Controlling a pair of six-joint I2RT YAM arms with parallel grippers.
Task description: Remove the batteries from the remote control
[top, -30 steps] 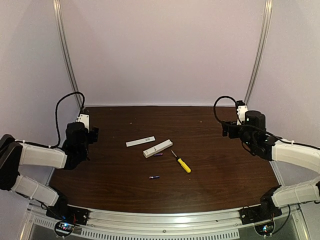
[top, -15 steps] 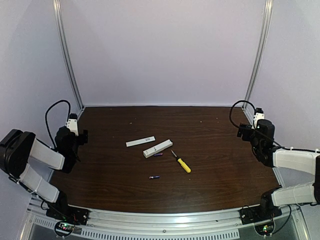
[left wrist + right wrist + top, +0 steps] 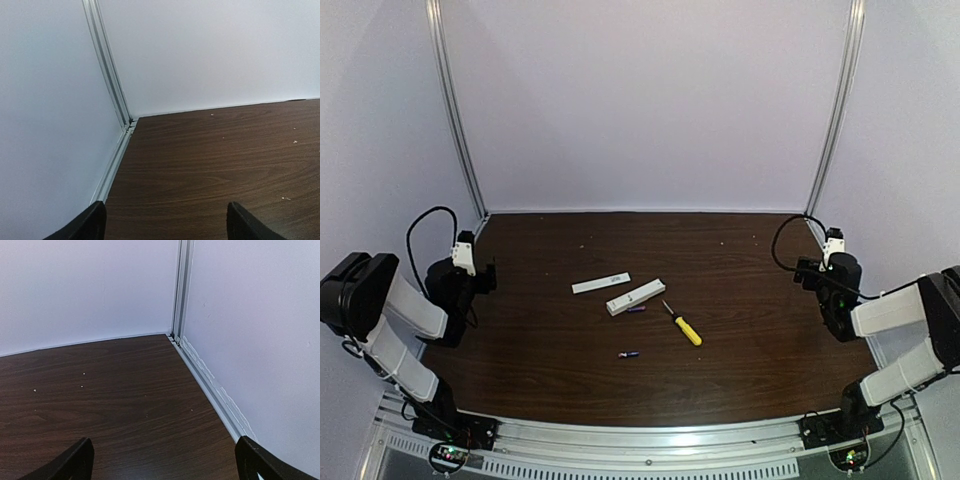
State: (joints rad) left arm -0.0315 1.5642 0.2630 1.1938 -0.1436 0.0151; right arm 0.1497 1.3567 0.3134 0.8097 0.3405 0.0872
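The dark wooden table (image 3: 750, 300) before me is carrying five loose things. The remote control (image 3: 636, 297) is lying near its middle, with the white cover strip (image 3: 601, 283) just behind it. One battery (image 3: 636, 309) is lying just beside the remote control's near side, and the other battery (image 3: 629, 354) is lying apart, closer to me. The yellow-handled screwdriver (image 3: 683, 324) is lying to their right.

Top view looks down from above and behind over the whole counter (image 3: 750, 300). Each wrist view sits low, close to it, facing a rear corner: left post (image 3: 107, 65), right post (image 3: 182, 290)

White links (image 3: 417, 306), black joints (image 3: 356, 291), looped cables (image 3: 411, 248)
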